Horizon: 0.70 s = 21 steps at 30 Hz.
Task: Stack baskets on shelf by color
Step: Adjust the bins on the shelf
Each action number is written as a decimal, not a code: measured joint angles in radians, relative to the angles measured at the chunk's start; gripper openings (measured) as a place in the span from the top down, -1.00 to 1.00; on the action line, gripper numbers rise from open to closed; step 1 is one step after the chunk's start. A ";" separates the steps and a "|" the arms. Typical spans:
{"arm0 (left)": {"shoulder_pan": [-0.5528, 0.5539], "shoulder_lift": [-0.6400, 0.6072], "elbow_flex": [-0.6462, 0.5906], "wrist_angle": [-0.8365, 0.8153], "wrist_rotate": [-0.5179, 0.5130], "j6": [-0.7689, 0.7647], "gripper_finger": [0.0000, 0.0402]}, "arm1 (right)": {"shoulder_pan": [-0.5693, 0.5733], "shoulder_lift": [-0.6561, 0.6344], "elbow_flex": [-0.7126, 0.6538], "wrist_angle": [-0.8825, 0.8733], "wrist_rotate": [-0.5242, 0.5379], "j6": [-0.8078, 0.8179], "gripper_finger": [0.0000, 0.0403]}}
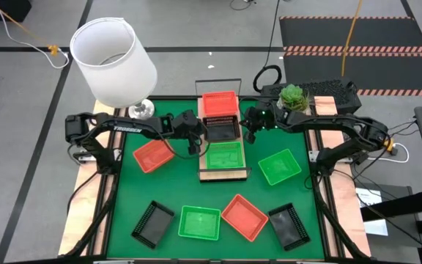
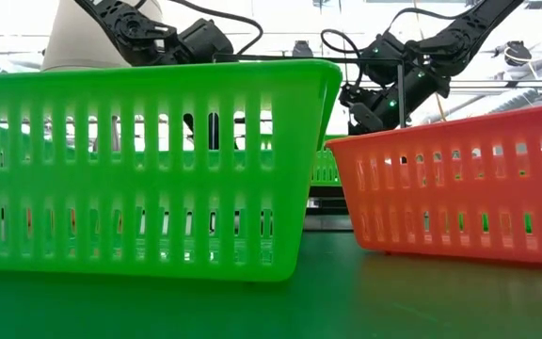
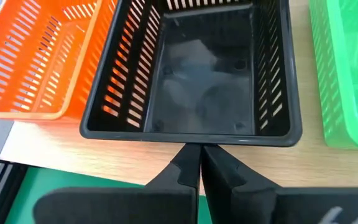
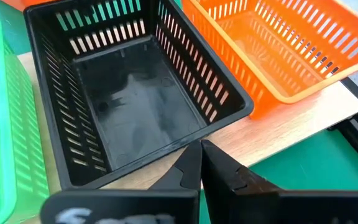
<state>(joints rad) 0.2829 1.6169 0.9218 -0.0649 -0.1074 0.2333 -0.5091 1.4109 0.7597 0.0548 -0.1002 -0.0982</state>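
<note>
The light-wood shelf (image 1: 205,174) lies mid-table and bears three baskets flat on their bases: an orange one (image 1: 220,105) at the far end, a black one (image 1: 222,130) in the middle, a green one (image 1: 224,156) at the near end. My left gripper (image 1: 194,136) is shut at the black basket's left side. My right gripper (image 1: 250,130) is shut at its right side. On the green mat lie an orange basket (image 1: 153,155), a green one (image 1: 279,166), and near the front edge two black, one green and one orange. My left gripper (image 3: 199,149) has its shut fingertips against the outer edge of the black basket's left rim (image 3: 191,138), about mid-length, coming slanting down from the table's left. My right gripper (image 4: 200,148) has its shut tips at the right rim (image 4: 188,138), from the table's right. The basket sits flat on the shelf.
A white lamp shade (image 1: 113,51) stands over the far left corner, a small plant (image 1: 293,95) and a keyboard at the far right. In the low view a green basket (image 2: 139,169) and an orange one (image 2: 459,188) fill the foreground. Mat shows bare between the loose baskets.
</note>
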 joint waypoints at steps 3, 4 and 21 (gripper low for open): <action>0.000 0.000 0.000 0.008 0.000 0.002 0.92 | 0.000 0.000 0.000 0.000 0.001 -0.001 1.00; 0.000 0.000 0.000 0.010 0.000 0.006 0.92 | -0.001 0.000 0.000 0.000 0.001 -0.001 1.00; 0.018 0.000 0.000 0.017 0.001 0.008 0.92 | -0.001 0.000 0.000 -0.007 0.000 0.000 1.00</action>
<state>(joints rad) 0.3008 1.6168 0.9218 -0.0483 -0.1060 0.2413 -0.5098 1.4105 0.7597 0.0475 -0.1005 -0.0982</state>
